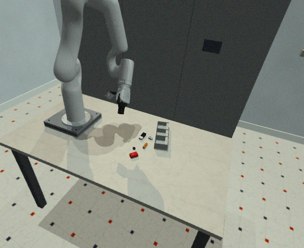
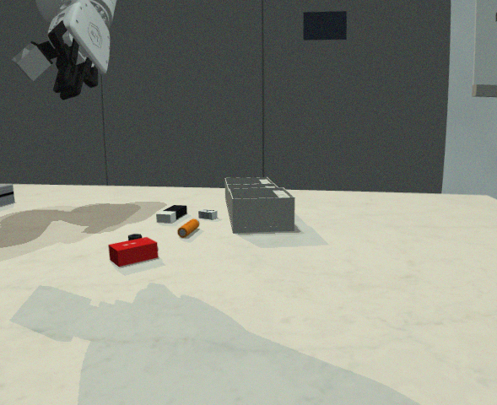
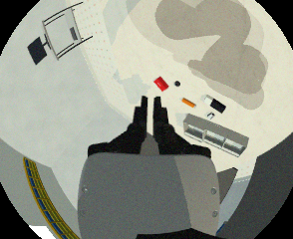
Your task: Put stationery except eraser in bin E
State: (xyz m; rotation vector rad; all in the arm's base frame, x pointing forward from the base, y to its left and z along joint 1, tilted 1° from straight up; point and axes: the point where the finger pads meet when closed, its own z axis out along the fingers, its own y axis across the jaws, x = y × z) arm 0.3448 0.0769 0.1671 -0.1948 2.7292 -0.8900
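My gripper (image 1: 121,112) (image 2: 67,92) (image 3: 150,105) is slightly open, holds nothing and hangs high above the table, up and to the left of the objects. On the table lie a red block (image 1: 133,154) (image 2: 133,251) (image 3: 161,83), a small black round piece (image 1: 133,148) (image 2: 134,236) (image 3: 177,83), an orange cylinder (image 1: 145,145) (image 2: 188,228) (image 3: 188,102), a black-and-white block (image 1: 142,136) (image 2: 171,213) (image 3: 213,102) and a small grey piece (image 1: 150,138) (image 2: 207,213) (image 3: 210,115). A row of grey bins (image 1: 160,146) (image 2: 262,215) (image 3: 201,129) stands just right of them. I cannot read the bin marks.
The arm's base plate (image 1: 72,121) sits at the table's back left corner. Dark cabinet doors stand behind the table's far edge. The table's front and right edges are far from the objects.
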